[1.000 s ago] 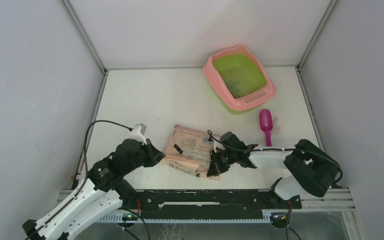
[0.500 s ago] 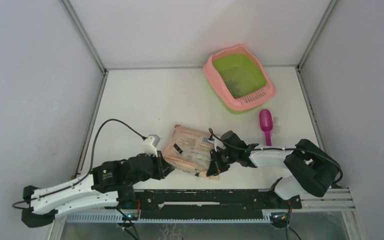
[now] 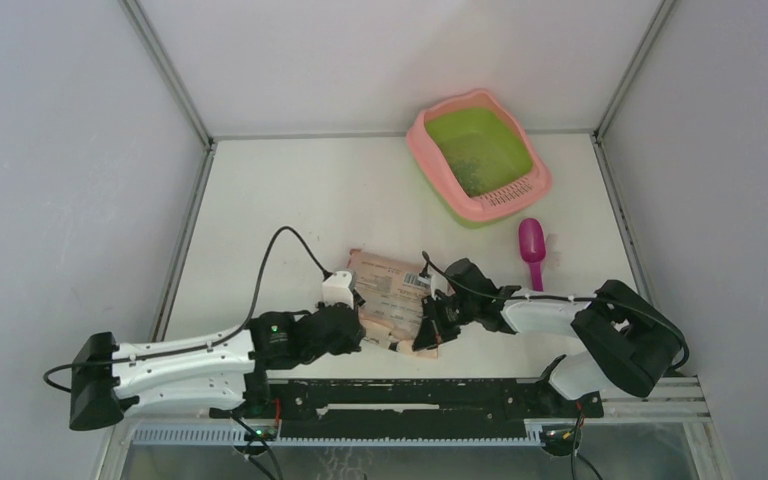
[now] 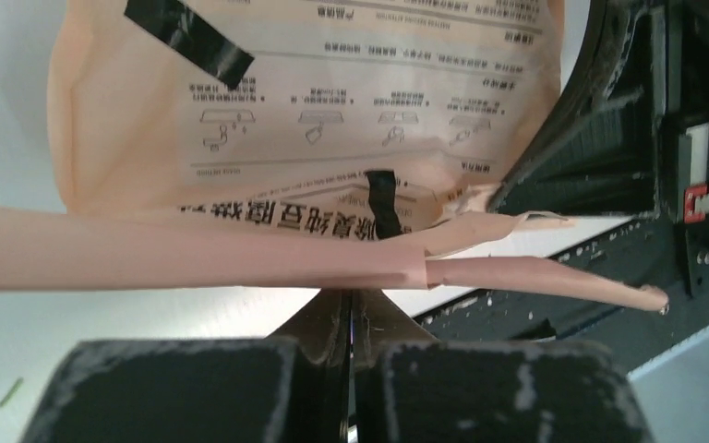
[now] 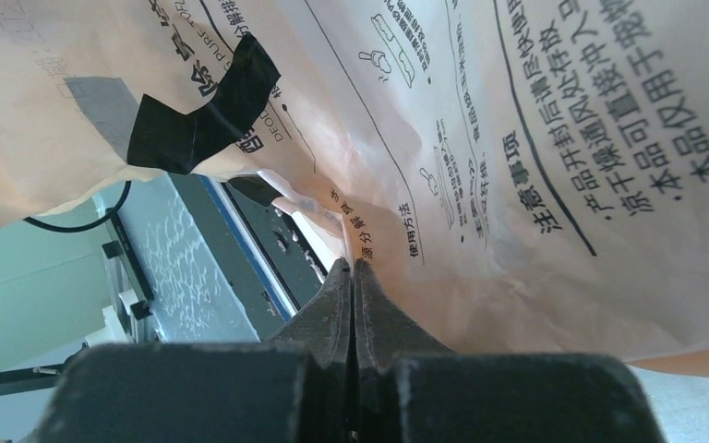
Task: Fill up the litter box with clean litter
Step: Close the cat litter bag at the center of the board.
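The litter box (image 3: 422,140), pink-rimmed with a lime-green basin, stands at the far right of the table. Greyish litter (image 3: 476,176) speckles its floor by the pink grid. A peach-pink printed bag (image 3: 390,292) lies near the front edge. My right gripper (image 3: 426,332) is shut on the bag's right near corner; in the right wrist view its tips (image 5: 353,265) pinch the film of the bag (image 5: 535,138). My left gripper (image 3: 358,330) is shut, and its tips (image 4: 351,295) touch the raised near edge of the bag (image 4: 332,120) from below, with nothing seen between them.
A magenta scoop (image 3: 532,248) lies on the table between the litter box and the right arm. The black rail (image 3: 410,395) runs along the near table edge just in front of the bag. Grey walls close in the left, right and back.
The left arm has stretched out low and swung right, bringing its shut gripper against the bag's left near edge. The right gripper has stayed put on the bag.
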